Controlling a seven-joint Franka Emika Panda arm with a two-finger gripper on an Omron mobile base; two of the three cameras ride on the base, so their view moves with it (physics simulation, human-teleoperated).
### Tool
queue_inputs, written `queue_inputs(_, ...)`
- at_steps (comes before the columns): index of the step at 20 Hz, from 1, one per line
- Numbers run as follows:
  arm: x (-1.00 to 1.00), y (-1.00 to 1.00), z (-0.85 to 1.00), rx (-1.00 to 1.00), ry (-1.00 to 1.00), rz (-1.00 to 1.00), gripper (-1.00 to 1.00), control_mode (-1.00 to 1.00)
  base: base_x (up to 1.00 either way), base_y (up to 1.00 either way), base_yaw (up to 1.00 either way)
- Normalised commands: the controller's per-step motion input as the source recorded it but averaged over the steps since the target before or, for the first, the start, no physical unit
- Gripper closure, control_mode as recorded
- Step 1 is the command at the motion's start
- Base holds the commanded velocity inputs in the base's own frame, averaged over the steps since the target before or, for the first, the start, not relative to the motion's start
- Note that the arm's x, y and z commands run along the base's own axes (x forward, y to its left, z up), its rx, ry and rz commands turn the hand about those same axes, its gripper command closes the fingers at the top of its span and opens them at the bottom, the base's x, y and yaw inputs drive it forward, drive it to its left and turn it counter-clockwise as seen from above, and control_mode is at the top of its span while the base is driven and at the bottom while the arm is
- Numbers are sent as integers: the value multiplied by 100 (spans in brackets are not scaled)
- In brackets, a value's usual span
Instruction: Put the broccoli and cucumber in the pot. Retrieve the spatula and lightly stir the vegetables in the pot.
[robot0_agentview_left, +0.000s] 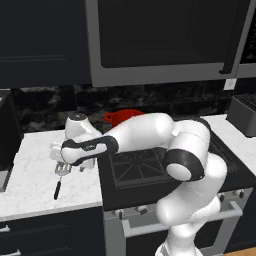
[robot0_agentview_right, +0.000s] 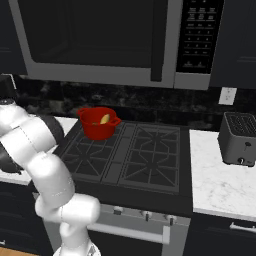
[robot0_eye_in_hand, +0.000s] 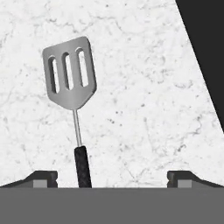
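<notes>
The spatula (robot0_eye_in_hand: 70, 72) lies flat on the white marble counter (robot0_eye_in_hand: 144, 109), its slotted grey head away from the hand and its black handle (robot0_eye_in_hand: 82, 166) running back between the fingertips, closer to the left one. My gripper (robot0_eye_in_hand: 112, 178) hovers just above it, open wide, touching nothing. From the left base view the hand (robot0_agentview_left: 75, 152) hangs over the spatula (robot0_agentview_left: 58, 182) left of the stove. The red pot (robot0_agentview_right: 98, 122) sits on the stove's back left burner with the yellowish cucumber (robot0_agentview_right: 105, 119) inside. The broccoli is hidden from me.
The black stove (robot0_agentview_right: 130, 155) borders the counter on the right, and its dark edge (robot0_eye_in_hand: 205, 52) shows beside the hand. A microwave (robot0_agentview_right: 100, 40) hangs above the stove. A toaster (robot0_agentview_right: 240, 137) stands on the right counter. Bare marble surrounds the spatula.
</notes>
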Motion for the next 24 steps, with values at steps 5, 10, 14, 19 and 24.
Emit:
queue_inputs(5, -22, 86, -63, -5, 27, -2, -100, -100, 0, 0, 0)
queue_inputs(10, -9, 46, -62, -7, 12, -2, -100, -100, 0, 0, 0)
queue_inputs(14, 0, 25, -36, -5, 0, 0, -100, -100, 0, 0, 0)
queue_inputs(19, -1, 3, -45, -1, 0, 0, -100, -100, 0, 0, 0)
queue_inputs(24, -35, -21, -42, 0, 0, 0, -100, -100, 0, 0, 0)
